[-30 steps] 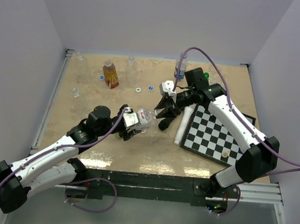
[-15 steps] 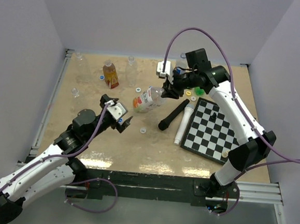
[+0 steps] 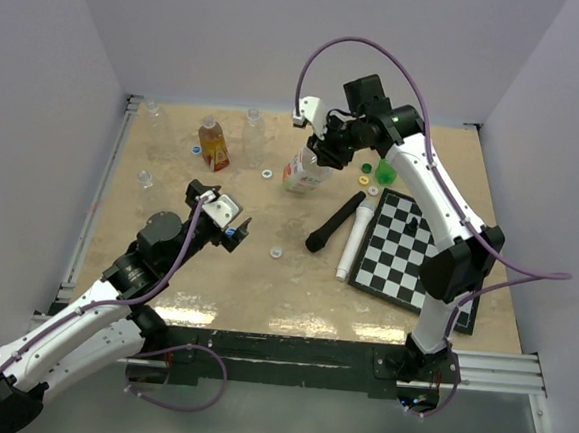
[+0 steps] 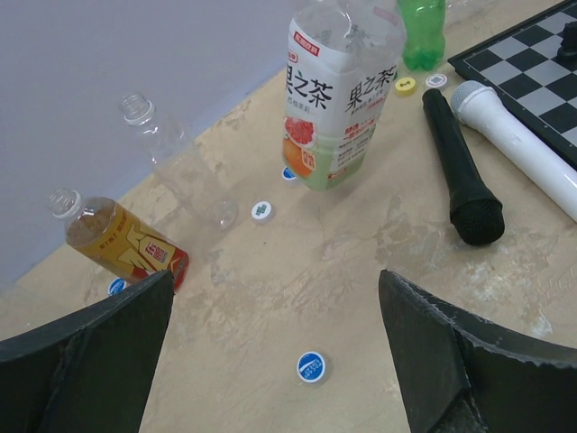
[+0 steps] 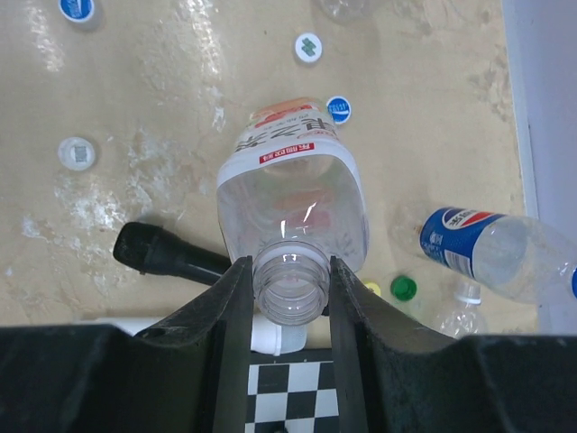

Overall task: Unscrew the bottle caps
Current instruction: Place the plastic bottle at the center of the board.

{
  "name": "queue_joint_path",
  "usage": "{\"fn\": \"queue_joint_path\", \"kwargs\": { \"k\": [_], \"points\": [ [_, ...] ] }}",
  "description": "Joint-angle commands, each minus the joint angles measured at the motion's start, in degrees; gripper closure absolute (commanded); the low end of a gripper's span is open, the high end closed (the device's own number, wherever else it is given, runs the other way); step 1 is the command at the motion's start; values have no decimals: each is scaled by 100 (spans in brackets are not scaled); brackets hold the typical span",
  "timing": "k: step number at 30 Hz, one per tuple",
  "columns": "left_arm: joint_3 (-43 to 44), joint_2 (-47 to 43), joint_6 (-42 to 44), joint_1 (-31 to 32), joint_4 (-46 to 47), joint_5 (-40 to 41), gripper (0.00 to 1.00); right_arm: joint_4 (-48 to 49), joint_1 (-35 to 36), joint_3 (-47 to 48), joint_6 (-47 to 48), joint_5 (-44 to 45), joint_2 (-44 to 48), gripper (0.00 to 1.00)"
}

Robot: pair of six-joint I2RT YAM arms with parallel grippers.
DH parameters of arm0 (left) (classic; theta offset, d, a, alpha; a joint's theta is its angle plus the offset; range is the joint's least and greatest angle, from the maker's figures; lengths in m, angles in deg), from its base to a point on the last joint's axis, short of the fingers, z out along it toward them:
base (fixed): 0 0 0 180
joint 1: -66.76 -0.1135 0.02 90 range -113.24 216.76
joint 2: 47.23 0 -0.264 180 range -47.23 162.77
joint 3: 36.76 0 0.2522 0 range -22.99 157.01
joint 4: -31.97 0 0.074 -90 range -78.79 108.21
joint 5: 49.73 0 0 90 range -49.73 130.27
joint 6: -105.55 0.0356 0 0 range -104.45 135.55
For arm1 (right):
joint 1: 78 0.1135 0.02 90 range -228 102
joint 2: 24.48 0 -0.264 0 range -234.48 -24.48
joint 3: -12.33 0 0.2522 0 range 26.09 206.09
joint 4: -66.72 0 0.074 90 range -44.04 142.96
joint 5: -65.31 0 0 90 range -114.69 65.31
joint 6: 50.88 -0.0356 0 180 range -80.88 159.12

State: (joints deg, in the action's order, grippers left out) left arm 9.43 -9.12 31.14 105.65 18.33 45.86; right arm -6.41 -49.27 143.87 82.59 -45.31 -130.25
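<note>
From above, the right end effector (image 3: 317,155) pinches the neck of the labelled bottle (image 3: 300,175) at the far middle of the tabletop (image 3: 294,287); the left end effector (image 3: 230,227) hangs with its fingers spread. The left wrist view shows that bottle upright, its long axis near vertical. The right wrist view looks down its capless, upward-pointing mouth, with a blue cap (image 5: 338,108) just beside its base.

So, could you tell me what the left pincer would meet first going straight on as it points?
Likely the labelled bottle held by the right pincer, ahead of the open left pincer; depth is unclear.
</note>
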Motion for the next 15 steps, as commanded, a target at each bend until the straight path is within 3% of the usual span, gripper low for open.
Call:
{"fn": "queue_joint_path", "kwargs": {
  "k": [1,15],
  "points": [
    [1,-14,14,-40,190,48,0,-258,-8,299,-128,532,-22,100],
    [18,-40,-4,-40,173,48,0,-619,-8,404,-57,445,-321,92]
  ]
}}
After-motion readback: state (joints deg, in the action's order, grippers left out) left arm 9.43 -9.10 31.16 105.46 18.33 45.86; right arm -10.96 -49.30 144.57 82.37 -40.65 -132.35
